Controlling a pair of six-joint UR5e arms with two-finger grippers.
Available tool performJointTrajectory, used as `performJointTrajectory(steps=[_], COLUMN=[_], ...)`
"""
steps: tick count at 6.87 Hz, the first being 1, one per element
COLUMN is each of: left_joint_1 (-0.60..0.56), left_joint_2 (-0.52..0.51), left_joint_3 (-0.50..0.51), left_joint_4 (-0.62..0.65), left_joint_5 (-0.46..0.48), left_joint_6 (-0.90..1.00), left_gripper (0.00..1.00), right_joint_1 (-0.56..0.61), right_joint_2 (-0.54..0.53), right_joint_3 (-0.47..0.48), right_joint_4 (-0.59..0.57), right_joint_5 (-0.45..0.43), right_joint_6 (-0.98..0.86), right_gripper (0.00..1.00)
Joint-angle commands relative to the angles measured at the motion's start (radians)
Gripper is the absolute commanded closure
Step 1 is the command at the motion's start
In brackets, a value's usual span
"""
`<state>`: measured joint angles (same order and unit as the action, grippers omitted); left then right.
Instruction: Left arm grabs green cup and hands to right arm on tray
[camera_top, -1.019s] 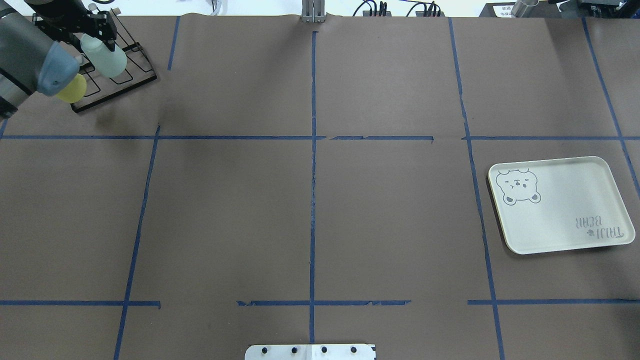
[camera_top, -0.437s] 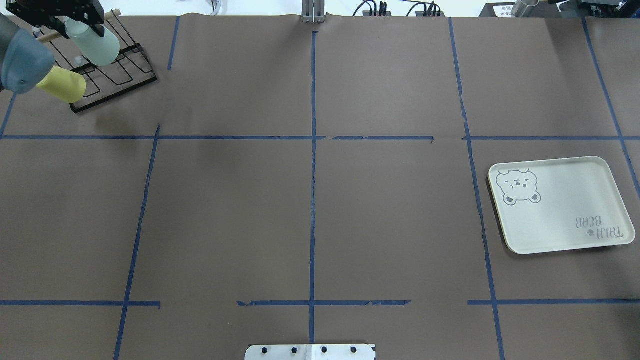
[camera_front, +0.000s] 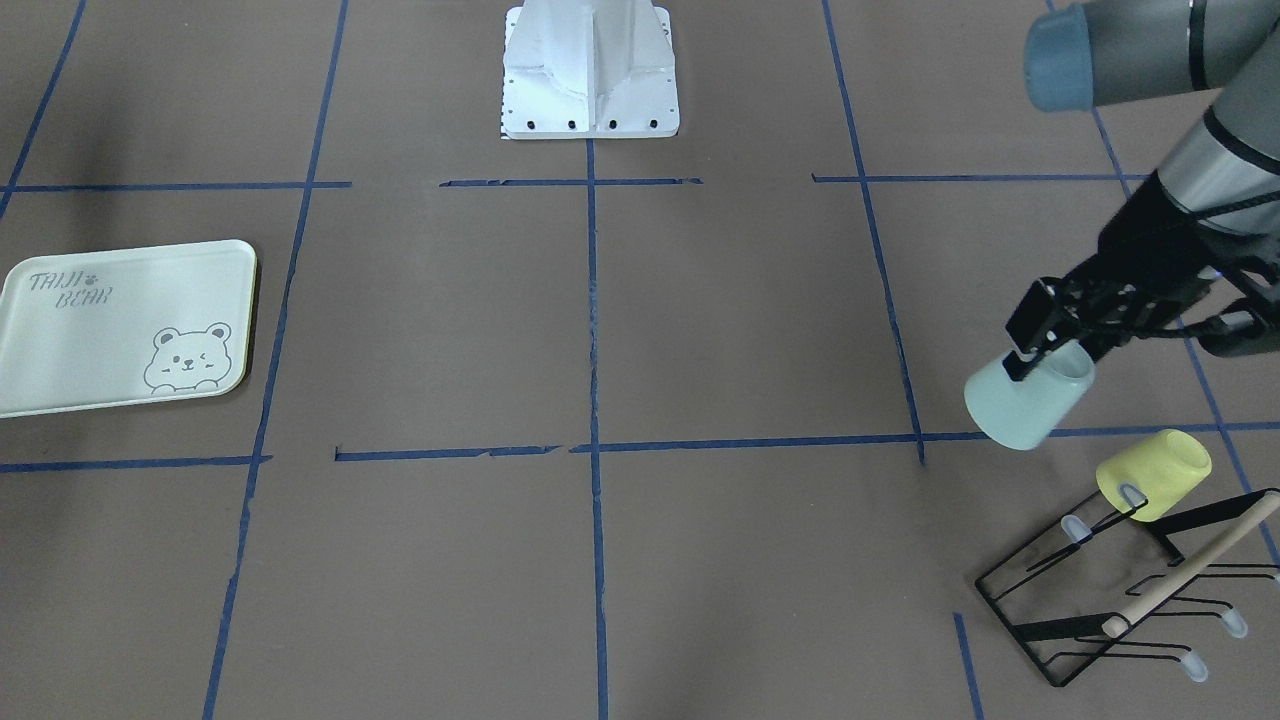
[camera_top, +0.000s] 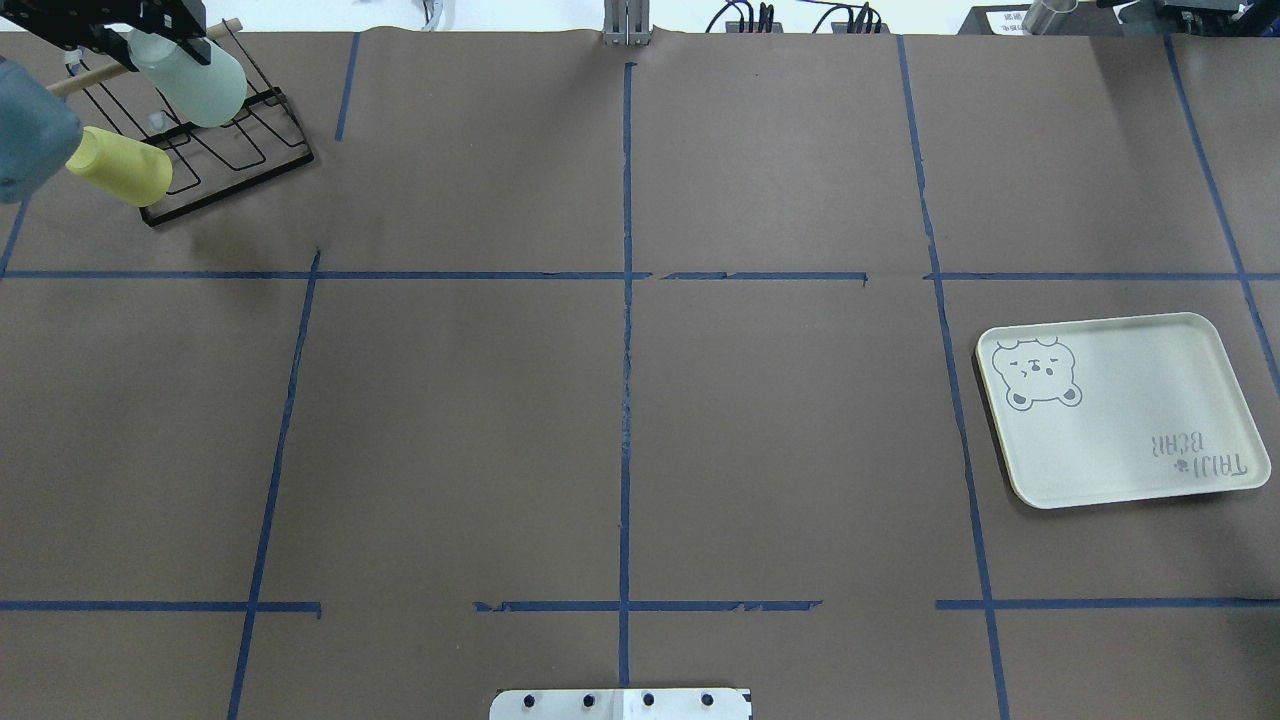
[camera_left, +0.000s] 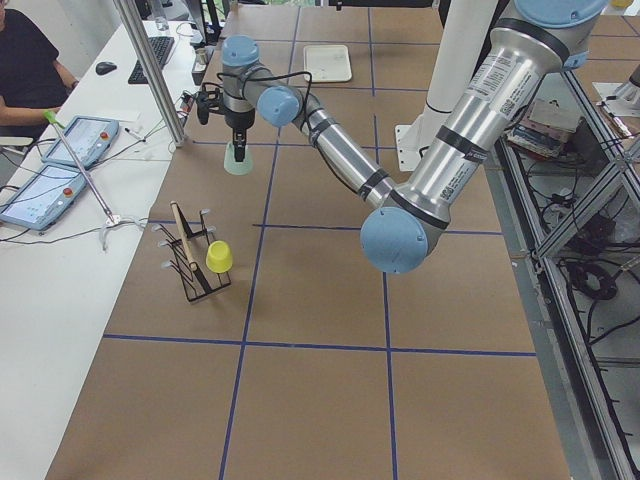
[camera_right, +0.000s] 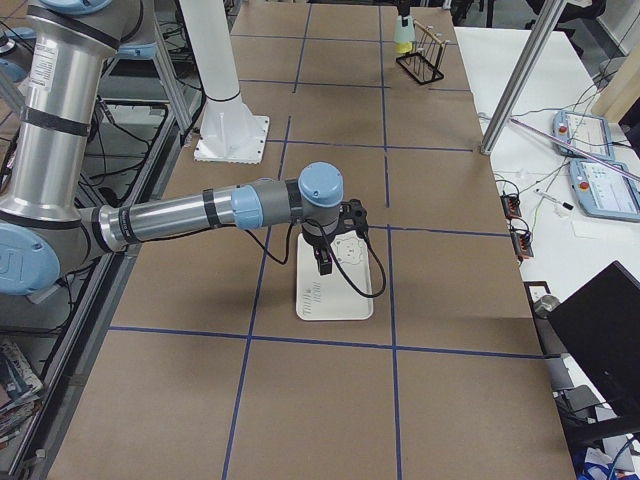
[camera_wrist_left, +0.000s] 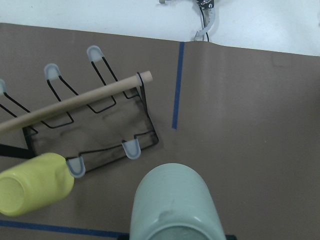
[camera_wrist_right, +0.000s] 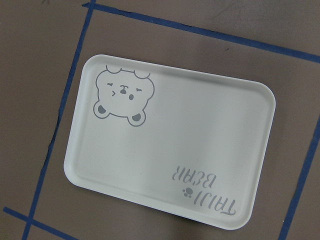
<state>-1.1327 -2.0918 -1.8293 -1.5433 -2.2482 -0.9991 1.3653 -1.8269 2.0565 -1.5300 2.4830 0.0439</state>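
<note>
Left gripper (camera_front: 1040, 355) holds the green cup (camera_front: 1025, 405) aloft at far left; the tray (camera_top: 1120, 440) lies at right.
The gripper is clamped on the cup near its base, with the cup tilted above the worktop (camera_top: 450, 430) beside a rack (camera_front: 1060, 620) bearing a yellow cup (camera_front: 1155, 473). The cup looks light, stiff and smooth, and its taper may slip; its bare lower body suits a second hold. The right gripper (camera_right: 325, 262) hangs over the tray, spread open.

The rack (camera_front: 1120, 590) sits at the worktop's (camera_front: 700, 330) far left corner, a cup (camera_front: 1153, 474) hung on it. A second cup (camera_front: 1025, 405) hangs in the left gripper (camera_front: 1045, 358) near the rack. The tray (camera_front: 100, 340) lies far right, beneath the right gripper (camera_right: 322, 262).
</note>
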Motion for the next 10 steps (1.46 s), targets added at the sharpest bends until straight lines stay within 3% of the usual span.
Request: performJointTrajectory(steps=[1,2,3,4,6,7,8,10], left_joint_1=[0.127,0.167,0.226,0.263,0.405,0.418,0.424,0.456], left_joint_2=[0.003,0.004,0.006,0.006,0.012,0.068,0.132,0.133], left_joint_3=[-0.105,-0.088,-0.067,-0.067,-0.061,-0.061,-0.035,0.034], left_joint_4=[-0.02,-0.146,-0.272,-0.391,-0.653,-0.83,-1.038,-1.318], left_joint_5=[-0.014,-0.014,-0.014,0.013,0.166,0.167,0.167,0.168], left_joint_6=[-0.191,-0.216,-0.321,-0.449,-0.702,-0.792,-0.865,-0.953], left_gripper=[1.0,1.0,1.0,1.0,1.0,1.0,1.0,1.0], right_joint_1=[-0.159,-0.207,-0.259,-0.3,-0.409,-0.419,-0.426,-0.456], right_joint_2=[0.071,0.087,0.089,0.125,0.295,0.322,0.325,0.375], right_joint_3=[-0.021,-0.015,-0.053,-0.061,-0.058,-0.058,-0.062,-0.064], right_joint_4=[0.248,0.368,0.501,0.552,0.727,0.848,0.983,1.16], right_joint_5=[-0.007,-0.044,-0.053,-0.052,-0.055,-0.052,-0.055,-0.056], right_joint_6=[0.396,0.534,0.55,0.629,1.157,1.347,1.47,1.63], right_gripper=[0.0,0.0,0.0,0.0,0.0,0.0,0.0,0.0])
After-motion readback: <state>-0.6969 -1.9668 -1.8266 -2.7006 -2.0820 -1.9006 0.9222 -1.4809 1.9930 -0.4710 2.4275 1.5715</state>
